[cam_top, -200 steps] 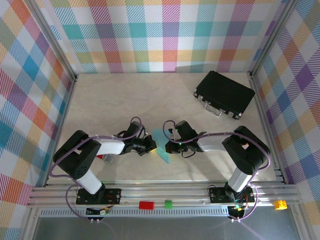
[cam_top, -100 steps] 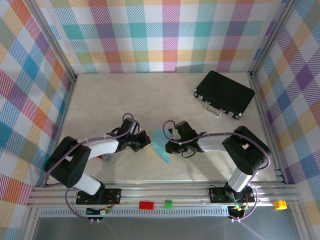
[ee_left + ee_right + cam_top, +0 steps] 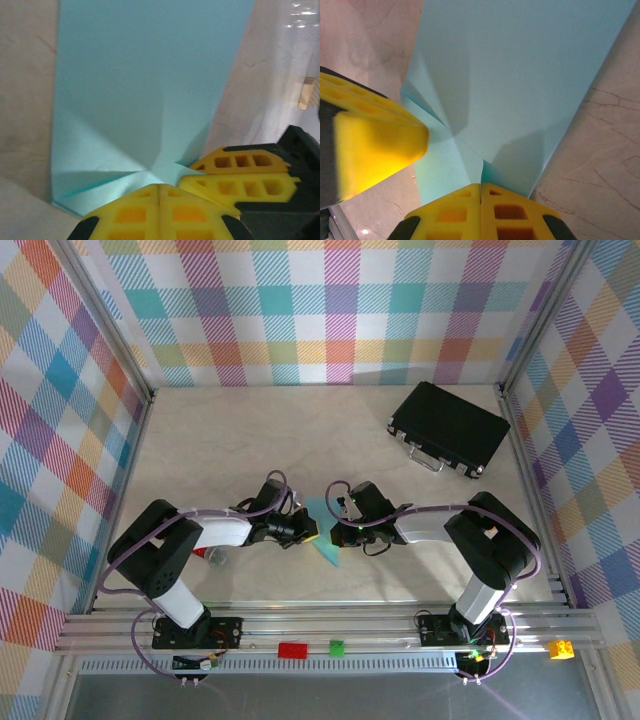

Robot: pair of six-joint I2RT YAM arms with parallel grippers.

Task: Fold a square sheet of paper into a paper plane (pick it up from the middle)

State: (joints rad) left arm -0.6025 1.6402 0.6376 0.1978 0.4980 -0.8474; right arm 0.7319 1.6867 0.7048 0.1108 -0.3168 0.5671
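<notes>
The light-blue sheet of paper (image 3: pixel 328 552) lies partly folded on the surface (image 3: pixel 250 440) near the front edge, between the arms and well apart from the black case (image 3: pixel 450 428). The left claw (image 3: pixel 159 189) and right claw (image 3: pixel 481 186) each have fingers pressed together, tips meeting the paper where its creases converge. This looks like setting a crease: one tip should pin while the other slides along the fold, low and slow, so the thin paper neither buckles nor skids.
</notes>
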